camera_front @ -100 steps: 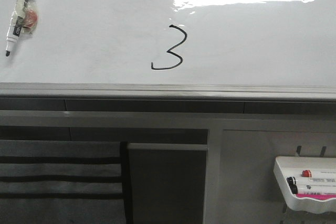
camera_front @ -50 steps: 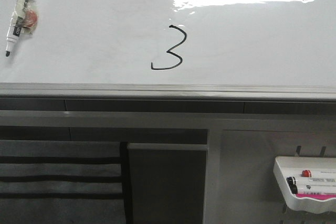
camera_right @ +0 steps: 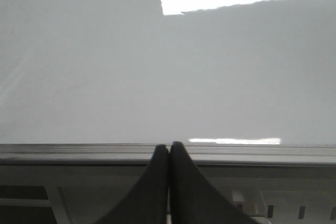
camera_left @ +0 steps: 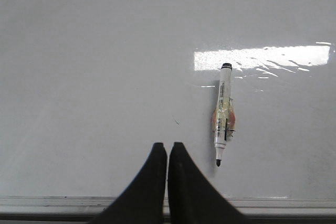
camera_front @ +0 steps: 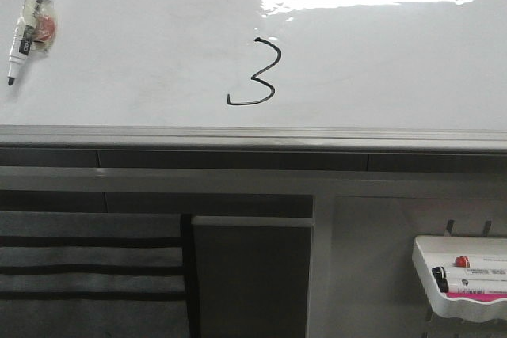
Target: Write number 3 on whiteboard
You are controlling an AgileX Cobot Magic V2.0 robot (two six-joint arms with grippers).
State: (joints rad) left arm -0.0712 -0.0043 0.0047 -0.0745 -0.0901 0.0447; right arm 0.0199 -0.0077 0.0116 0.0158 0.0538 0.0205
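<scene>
Since the number 3 (camera_front: 257,74) looks done on the whiteboard (camera_front: 142,45), both pincers (camera_left: 167,149) (camera_right: 168,150) pinched closed and empty, a careless sweep could smudge it or bump the marker (camera_front: 30,23) at the far left

Whiteboard (camera_front: 142,45) glossy and white, filling the upper half of the front view, grey metal rail along its near edge, bright band of glare up at the top right. Number 3 (camera_front: 257,74) drawn in thin black ink near the middle, low on the board just above the rail, small against all that white, slightly slanted, flat tail kicking out left at the bottom
</scene>
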